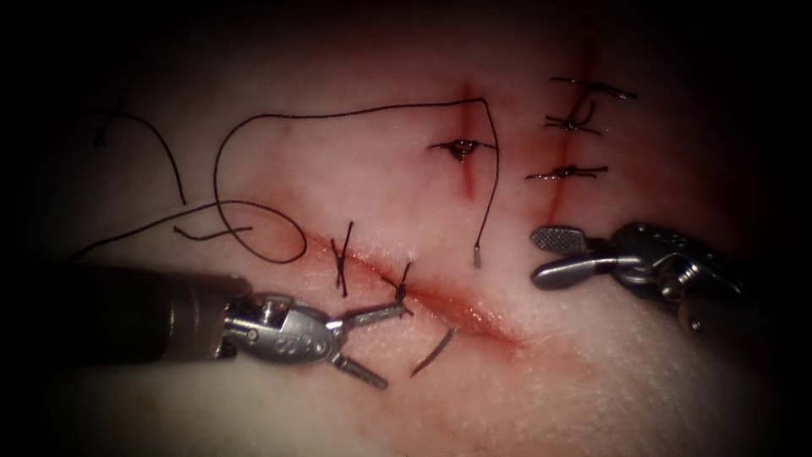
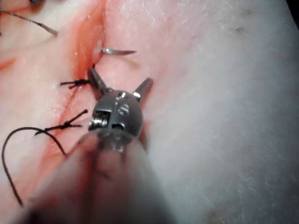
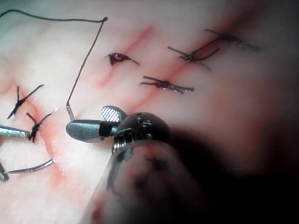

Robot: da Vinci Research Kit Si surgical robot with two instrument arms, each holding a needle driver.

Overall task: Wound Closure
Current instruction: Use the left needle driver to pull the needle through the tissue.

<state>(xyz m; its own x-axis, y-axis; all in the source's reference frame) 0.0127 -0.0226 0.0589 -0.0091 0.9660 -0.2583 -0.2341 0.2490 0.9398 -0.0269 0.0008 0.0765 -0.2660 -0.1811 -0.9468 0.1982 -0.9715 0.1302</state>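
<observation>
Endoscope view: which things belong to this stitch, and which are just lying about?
In the job:
needle, in the tissue at the open cut, held by neither tool
its thread
left tool and right tool, both open and empty

Lying about:
tied stitches on the far-right cut
single stitch

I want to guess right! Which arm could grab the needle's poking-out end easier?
Probably left. The left tool is open, holding nothing, beside the needle, which pokes from the tissue left of the cut. The right tool, open too, sits across the cut.
</observation>
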